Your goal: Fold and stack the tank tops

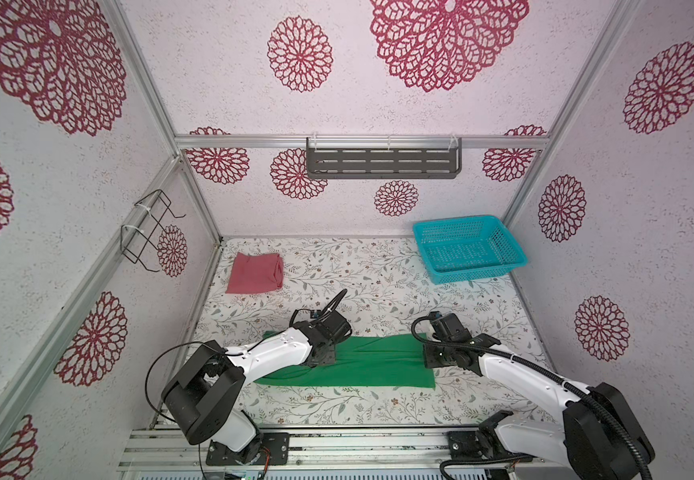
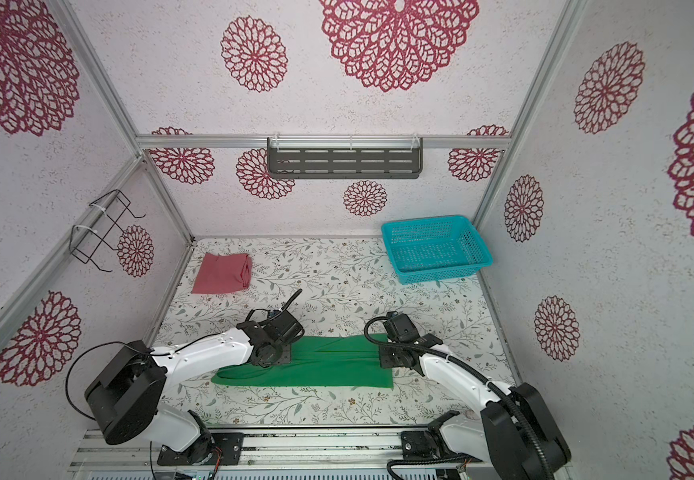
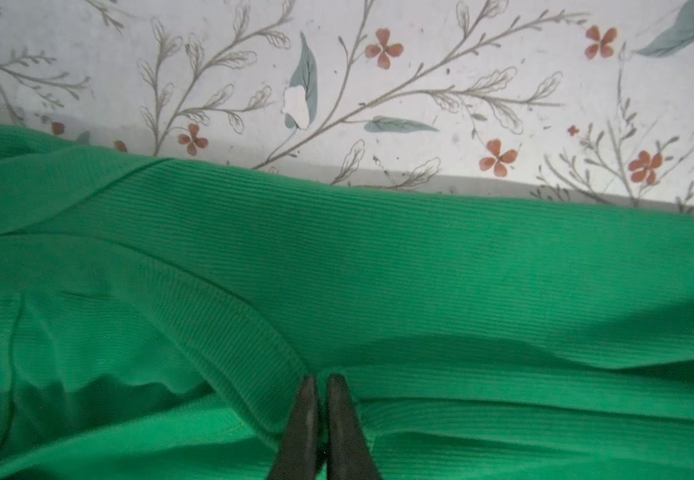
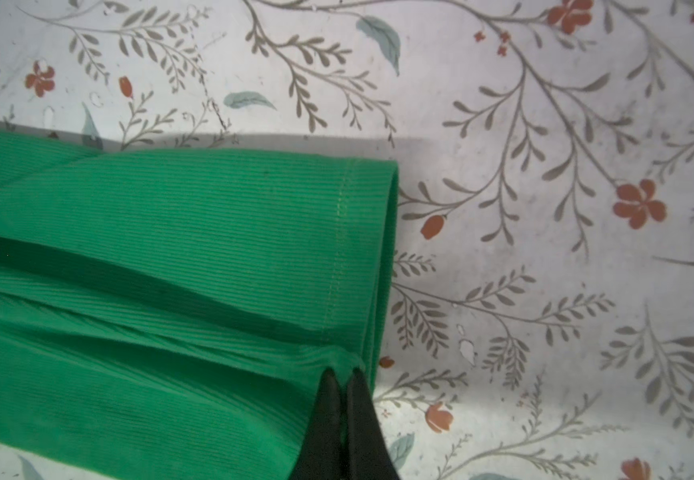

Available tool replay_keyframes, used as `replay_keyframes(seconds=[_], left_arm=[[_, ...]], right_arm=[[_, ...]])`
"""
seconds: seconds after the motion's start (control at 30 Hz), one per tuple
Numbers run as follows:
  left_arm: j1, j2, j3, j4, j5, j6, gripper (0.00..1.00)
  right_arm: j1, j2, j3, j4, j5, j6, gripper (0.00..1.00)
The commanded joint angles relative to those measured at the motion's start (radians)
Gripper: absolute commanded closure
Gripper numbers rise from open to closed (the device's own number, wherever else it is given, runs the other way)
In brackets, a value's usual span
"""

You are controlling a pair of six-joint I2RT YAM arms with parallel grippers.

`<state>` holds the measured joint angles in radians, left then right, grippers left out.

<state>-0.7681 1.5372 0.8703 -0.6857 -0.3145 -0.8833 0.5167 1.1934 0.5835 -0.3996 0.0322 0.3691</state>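
The green tank top lies as a long folded band across the front of the table in both top views. My left gripper is shut on a fold near the band's left part, with ribbed cloth bunched at the fingertips. My right gripper is shut on the layered cloth by the hemmed right end. Both pinch points sit low over the table. The pink-red tank top lies folded into a small square at the back left, apart from both grippers.
A turquoise mesh basket stands at the back right corner, with nothing in it. A grey slotted shelf hangs on the back wall and a black wire rack on the left wall. Floral table surface lies between the garments.
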Motion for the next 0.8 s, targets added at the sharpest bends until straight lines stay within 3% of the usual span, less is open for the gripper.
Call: replay_keyframes(seconds=[0.0, 0.27, 0.5, 0.67, 0.73, 0.77], left_arm=[[-0.004, -0.022, 0.061, -0.047, -0.073, -0.002, 1.0], [0.003, -0.024, 0.189, -0.177, -0.092, 0.074, 1.0], [-0.048, -0.088, 0.071, -0.15, -0.033, -0.034, 1.0], [-0.087, -0.03, -0.011, -0.148, -0.021, -0.097, 1.0], [-0.089, -0.011, -0.021, -0.177, -0.024, -0.104, 0.99], [-0.089, -0.009, -0.013, -0.205, -0.034, -0.103, 0.9]], right_arm=[[-0.001, -0.026, 0.059, -0.021, 0.075, 0.004, 1.0], [-0.002, -0.03, 0.166, -0.091, 0.09, -0.065, 1.0], [-0.003, -0.076, 0.097, -0.106, 0.055, -0.029, 1.0], [-0.003, -0.069, -0.025, -0.062, 0.049, 0.039, 1.0], [-0.003, -0.081, -0.057, -0.056, 0.041, 0.073, 0.88], [-0.003, -0.091, -0.059, -0.062, 0.036, 0.078, 0.8]])
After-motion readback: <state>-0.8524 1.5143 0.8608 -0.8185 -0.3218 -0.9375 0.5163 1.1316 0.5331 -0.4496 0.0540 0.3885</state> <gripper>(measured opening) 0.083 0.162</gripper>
